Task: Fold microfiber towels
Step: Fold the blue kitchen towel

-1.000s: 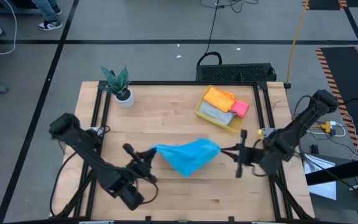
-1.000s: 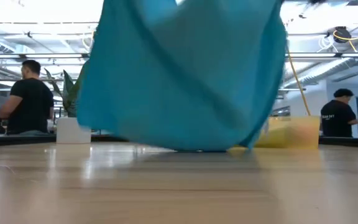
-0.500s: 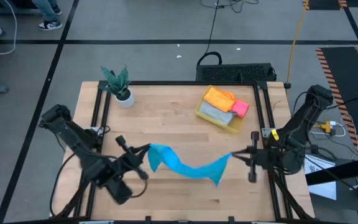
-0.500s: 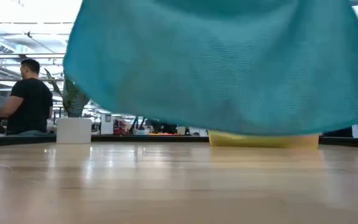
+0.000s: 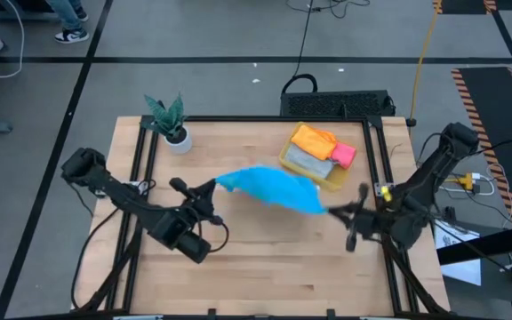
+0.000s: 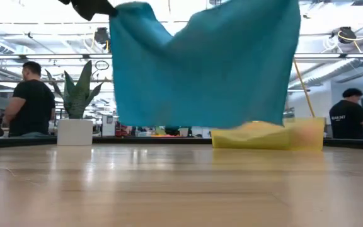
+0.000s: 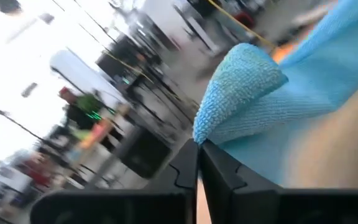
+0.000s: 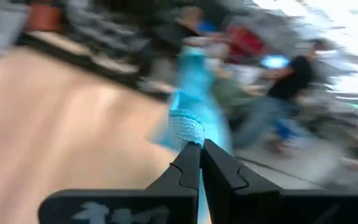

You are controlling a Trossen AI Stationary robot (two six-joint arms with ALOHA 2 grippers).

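The bright blue microfiber towel (image 5: 269, 187) (image 6: 200, 69) hangs spread in the air between my two grippers, over the middle of the table. Its lower edge is clear of the wood. My left gripper (image 5: 210, 187) (image 7: 197, 149) is shut on its left corner. My right gripper (image 5: 334, 212) (image 8: 201, 152) is shut on its right corner. Orange (image 5: 312, 140), grey (image 5: 309, 160) and pink (image 5: 345, 155) towels lie in the yellow bin (image 5: 284, 158) at the far right. My left gripper pinches the towel's upper left corner (image 7: 219, 127) between its two fingers, coming roughly level from the table's left. The cloth bulges past the fingers as a fold and hangs clear of the table. My right gripper pinches the upper right corner (image 8: 185, 130) between its two fingers, roughly level from the table's right. The towel hangs away from it, clear of the table.
A potted plant (image 5: 172, 124) (image 6: 74, 107) stands at the far left corner. The yellow bin (image 6: 295, 135) sits just behind the hanging towel. People stand in the room beyond the table. Bare wood lies near and below the towel.
My grippers have drawn apart, spreading the bunched towel wide. The left gripper then moved toward the far edge. The towel's lower end, which hung down to the table, has lifted clear, and the cloth has swung toward the bin.
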